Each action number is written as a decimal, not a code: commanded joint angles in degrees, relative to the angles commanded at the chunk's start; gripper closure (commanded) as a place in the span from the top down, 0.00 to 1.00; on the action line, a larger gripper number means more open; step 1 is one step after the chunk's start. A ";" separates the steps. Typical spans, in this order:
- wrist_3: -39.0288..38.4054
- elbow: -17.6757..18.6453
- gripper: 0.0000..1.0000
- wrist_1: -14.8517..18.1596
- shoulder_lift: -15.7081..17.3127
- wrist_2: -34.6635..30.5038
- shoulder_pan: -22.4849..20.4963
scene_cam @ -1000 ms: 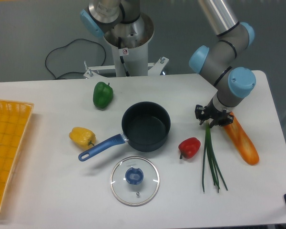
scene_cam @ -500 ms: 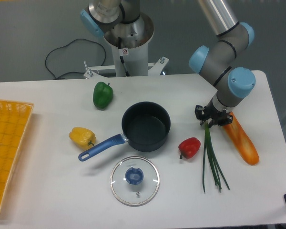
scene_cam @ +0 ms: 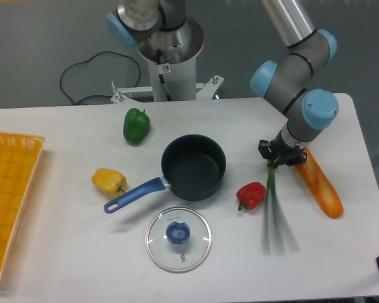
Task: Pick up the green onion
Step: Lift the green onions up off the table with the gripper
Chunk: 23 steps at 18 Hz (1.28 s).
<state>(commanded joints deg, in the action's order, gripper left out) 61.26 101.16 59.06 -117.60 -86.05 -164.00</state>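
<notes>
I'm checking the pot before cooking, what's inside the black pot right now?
Nothing shows inside the black pot; its dark floor looks bare. Its glass lid lies on the table in front. The near inner wall is hidden by the rim.

Bright, even light; green onion [scene_cam: 275,218] motion-blurred

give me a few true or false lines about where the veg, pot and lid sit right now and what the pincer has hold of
1. The pincer grips the green onion at its upper end. True.
2. The glass lid sits on the pot. False: it lies on the table in front of the open pot.
3. The red pepper lies between the pot and the green onion. True.
4. The green pepper is inside the pot. False: it sits on the table behind and left of the pot.
5. The baguette lies left of the yellow pepper. False: it is far to the right.
</notes>
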 joint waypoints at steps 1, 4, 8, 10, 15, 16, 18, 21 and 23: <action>0.00 0.00 0.18 0.00 0.09 0.09 0.00; 0.00 -0.35 0.18 0.00 0.44 0.18 -0.09; -0.26 -1.41 0.18 0.26 0.79 0.35 -0.18; -1.05 -2.11 0.18 0.26 1.23 0.35 -0.18; -4.21 -4.74 0.18 0.70 1.23 2.81 -0.09; -5.70 -5.18 0.18 0.62 1.14 3.25 0.17; -8.34 -6.76 0.18 0.62 0.62 3.34 0.61; -9.49 -8.61 0.18 0.62 0.53 3.43 1.05; -10.80 -9.66 0.18 0.53 0.62 3.43 1.23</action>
<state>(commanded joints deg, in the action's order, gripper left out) 50.46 91.50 59.59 -116.98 -82.62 -162.77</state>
